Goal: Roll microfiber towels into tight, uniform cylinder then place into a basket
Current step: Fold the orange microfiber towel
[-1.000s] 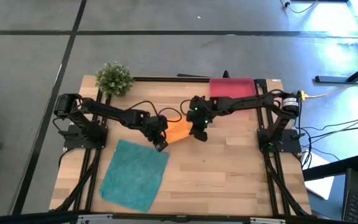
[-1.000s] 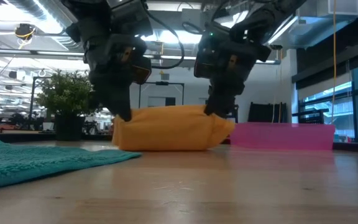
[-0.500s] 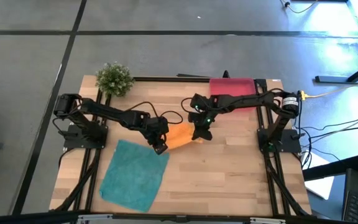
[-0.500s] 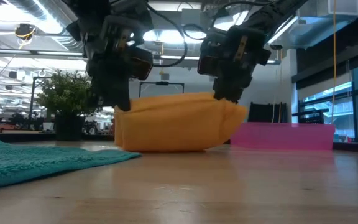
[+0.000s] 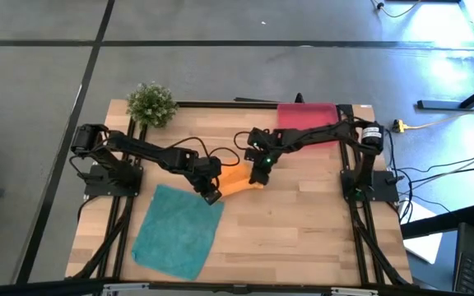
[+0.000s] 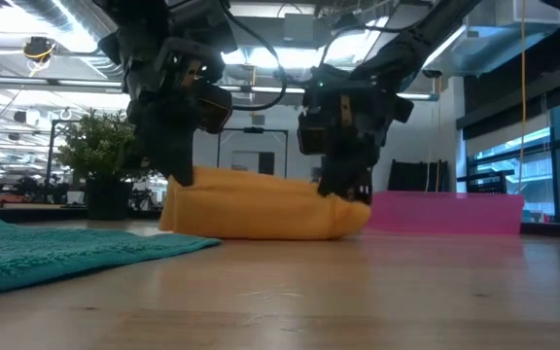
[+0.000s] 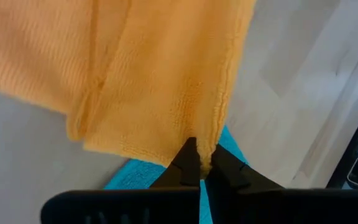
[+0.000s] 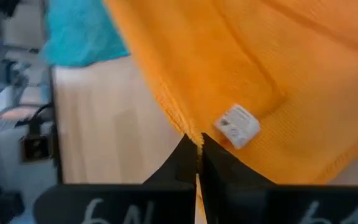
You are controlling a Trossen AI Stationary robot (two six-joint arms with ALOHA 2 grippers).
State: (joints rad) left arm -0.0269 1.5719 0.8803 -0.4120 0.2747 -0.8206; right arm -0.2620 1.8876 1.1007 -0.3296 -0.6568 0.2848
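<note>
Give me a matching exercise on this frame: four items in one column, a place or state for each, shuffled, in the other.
Items:
1. orange towel
2. teal towel
3. basket
4. plant

States:
A. far-left table corner
B. flat, untouched, near the front edge
C. pinched at each end by the left gripper and the right gripper
D. by the back edge, no towel in it

Pairs: 1-C, 2-B, 3-D, 4-A

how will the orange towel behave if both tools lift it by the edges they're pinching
Probably floppy: the orange towel already slumps into a soft lump between the left tool and the right tool. Likely light, since thin fingertip pinches hold its edge. The loose folds seen in the left wrist view suggest it may unroll or sag rather than keep a cylinder.
</note>
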